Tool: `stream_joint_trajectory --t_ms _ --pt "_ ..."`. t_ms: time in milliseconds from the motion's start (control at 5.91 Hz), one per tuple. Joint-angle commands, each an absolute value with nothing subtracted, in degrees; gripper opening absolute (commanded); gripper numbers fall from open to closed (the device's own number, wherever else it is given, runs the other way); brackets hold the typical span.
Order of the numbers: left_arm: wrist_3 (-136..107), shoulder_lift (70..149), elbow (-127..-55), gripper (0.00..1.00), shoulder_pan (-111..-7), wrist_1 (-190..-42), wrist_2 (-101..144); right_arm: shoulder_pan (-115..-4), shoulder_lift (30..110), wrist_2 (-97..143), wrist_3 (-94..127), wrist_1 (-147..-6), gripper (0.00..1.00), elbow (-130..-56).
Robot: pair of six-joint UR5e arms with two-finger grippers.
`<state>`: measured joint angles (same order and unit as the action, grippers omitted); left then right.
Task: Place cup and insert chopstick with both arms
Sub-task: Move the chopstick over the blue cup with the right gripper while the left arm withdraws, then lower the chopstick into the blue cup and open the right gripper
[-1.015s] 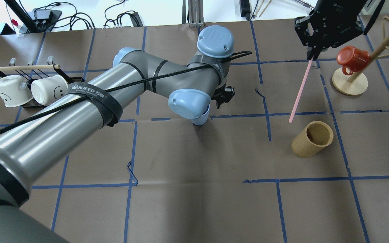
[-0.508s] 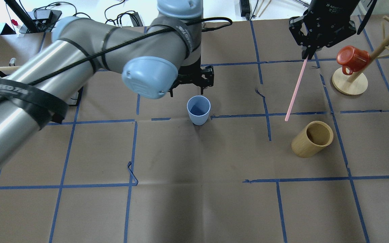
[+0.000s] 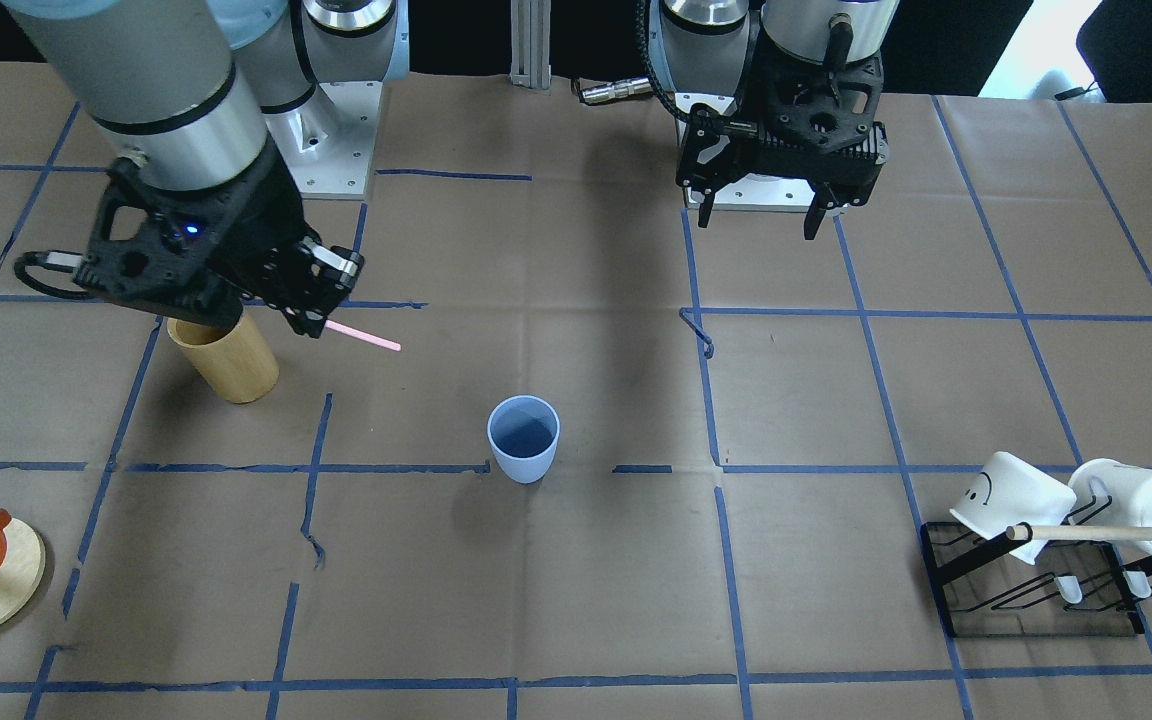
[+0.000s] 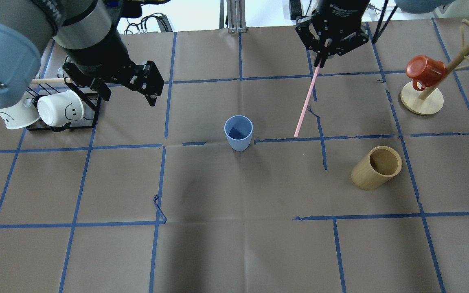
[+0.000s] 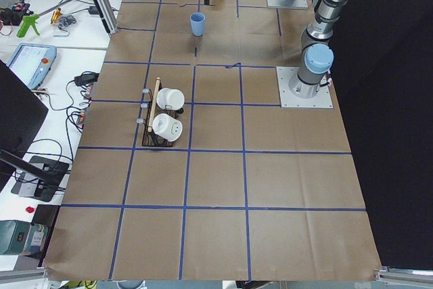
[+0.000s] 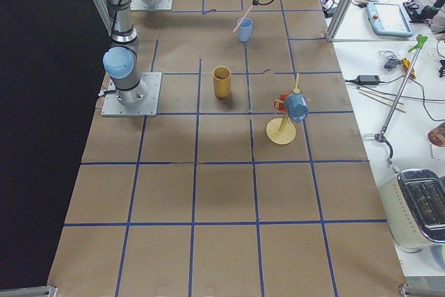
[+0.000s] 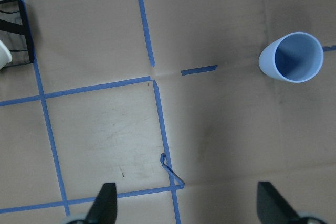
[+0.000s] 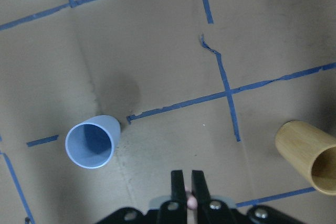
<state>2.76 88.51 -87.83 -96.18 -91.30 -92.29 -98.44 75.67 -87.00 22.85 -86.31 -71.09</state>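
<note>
The light blue cup (image 4: 238, 132) stands upright and alone near the table's middle; it also shows in the front view (image 3: 523, 438) and both wrist views (image 7: 291, 57) (image 8: 90, 141). My left gripper (image 4: 128, 95) (image 3: 760, 220) is open and empty, raised well to the cup's left near the mug rack. My right gripper (image 4: 321, 61) is shut on the top of the pale pink chopstick (image 4: 307, 101), which hangs slanted with its lower tip to the right of the cup, apart from it. In the right wrist view the fingers (image 8: 178, 184) pinch the stick.
A tan bamboo cylinder (image 4: 376, 167) stands at the right. A wooden mug tree with a red mug (image 4: 424, 71) is at the far right. A black rack (image 4: 47, 122) with two white mugs and a wooden dowel sits at the far left.
My left gripper has drawn back from the cup, leaving it standing, and swung left toward the rack. My right gripper has carried the chopstick left toward the cup.
</note>
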Motion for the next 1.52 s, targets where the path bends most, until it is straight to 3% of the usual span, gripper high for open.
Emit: stream_joint_trajectory --t_ms 0,169,677,1354 --pt "3.34 87.98 -90.69 0.98 -95.28 -87.57 -91.94 -105.00 66.15 -87.54 26.97 -85.61 0.05 -59.31" --pt "3.51 88.15 -90.79 0.98 -94.93 -87.02 -87.93 -106.86 62.87 -87.54 28.29 -85.34 0.05 -55.15" --pt "3.17 87.89 -89.57 0.99 -94.05 -87.89 -88.07 -107.93 58.55 -87.63 29.09 -86.30 0.05 -55.19" --pt "3.25 87.36 -88.33 0.99 -91.14 -90.44 -88.68 -107.93 56.60 -87.10 28.74 -91.37 0.06 -63.08"
